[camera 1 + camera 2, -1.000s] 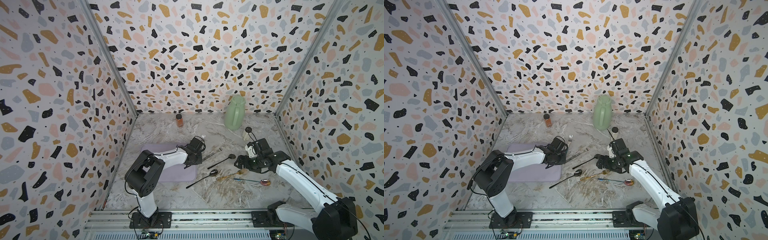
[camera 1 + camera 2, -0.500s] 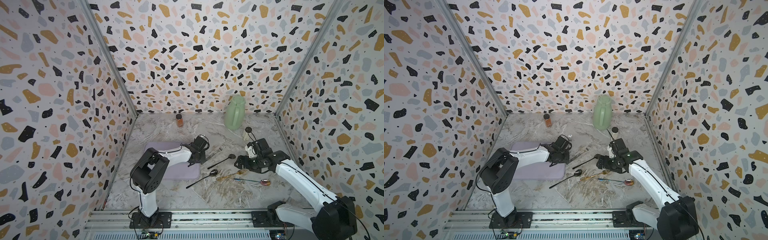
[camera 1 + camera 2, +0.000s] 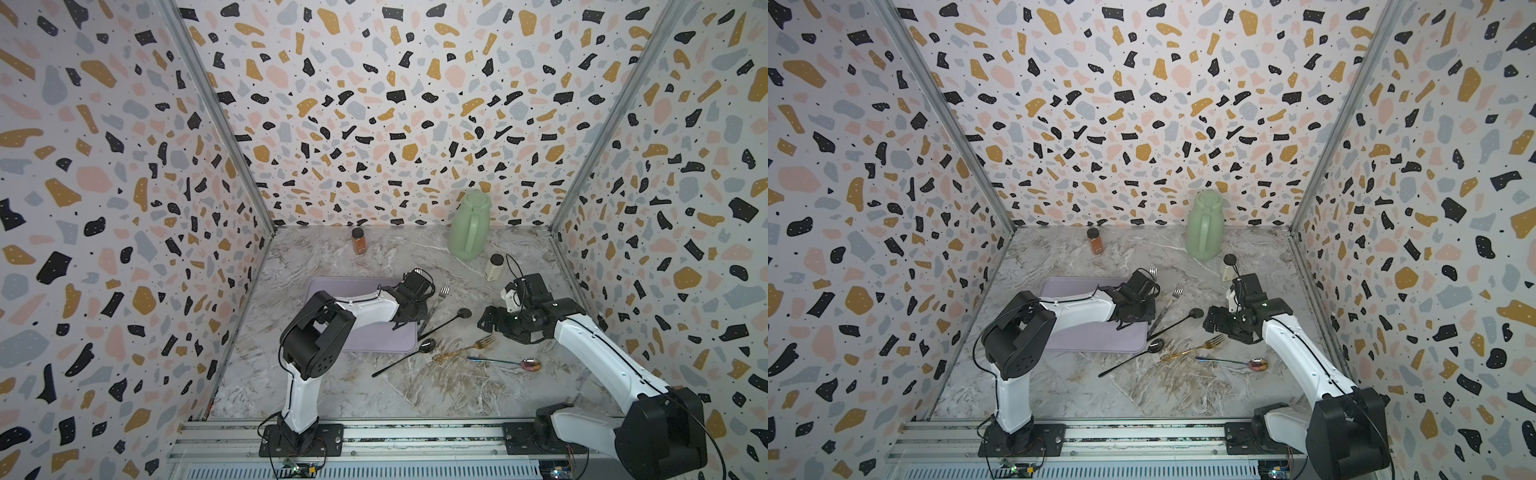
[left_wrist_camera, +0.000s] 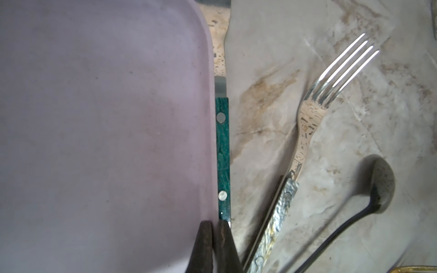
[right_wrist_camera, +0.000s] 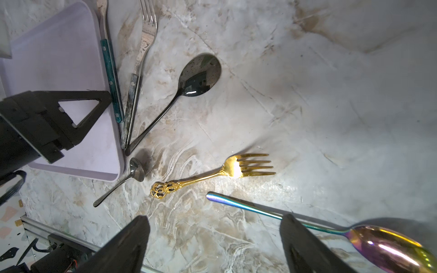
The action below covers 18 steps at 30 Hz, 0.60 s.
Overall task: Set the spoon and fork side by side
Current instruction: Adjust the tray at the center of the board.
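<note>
Top view: left gripper [image 3: 411,320] at tray [image 3: 374,338] edge.

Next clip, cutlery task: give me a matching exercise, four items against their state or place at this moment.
Column 1
1. left gripper
2. right gripper
3. gold fork
4. green jug

Column 2
A. stands upright at the back of the table
B. fingers shut, at the edge of the lavender tray
C. lies flat on the table, clear of the tray
D. fingers wide open, holding nothing

Pairs: 1-B, 2-D, 3-C, 4-A
</note>
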Each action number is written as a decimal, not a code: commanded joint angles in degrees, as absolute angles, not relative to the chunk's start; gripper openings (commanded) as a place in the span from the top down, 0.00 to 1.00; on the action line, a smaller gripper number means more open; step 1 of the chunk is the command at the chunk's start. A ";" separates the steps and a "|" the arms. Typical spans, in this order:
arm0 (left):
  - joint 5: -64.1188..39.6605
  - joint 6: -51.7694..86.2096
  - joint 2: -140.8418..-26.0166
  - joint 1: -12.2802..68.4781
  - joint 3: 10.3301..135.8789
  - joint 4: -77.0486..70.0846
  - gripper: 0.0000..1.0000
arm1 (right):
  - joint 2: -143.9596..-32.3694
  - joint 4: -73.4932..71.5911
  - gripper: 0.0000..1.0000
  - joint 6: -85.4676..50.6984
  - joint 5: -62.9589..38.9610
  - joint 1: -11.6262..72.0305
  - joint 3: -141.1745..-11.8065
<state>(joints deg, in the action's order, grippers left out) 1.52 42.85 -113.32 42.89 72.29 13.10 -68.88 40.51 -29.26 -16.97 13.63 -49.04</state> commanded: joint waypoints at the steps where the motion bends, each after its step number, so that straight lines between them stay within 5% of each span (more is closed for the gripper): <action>1: -2.26 46.20 -117.07 44.80 74.09 11.24 0.98 | -69.35 42.01 0.08 -27.66 -17.25 12.34 -50.54; 18: -8.51 56.84 -127.46 48.34 85.47 4.75 0.98 | -72.98 43.66 0.17 -28.92 -11.56 8.90 -51.05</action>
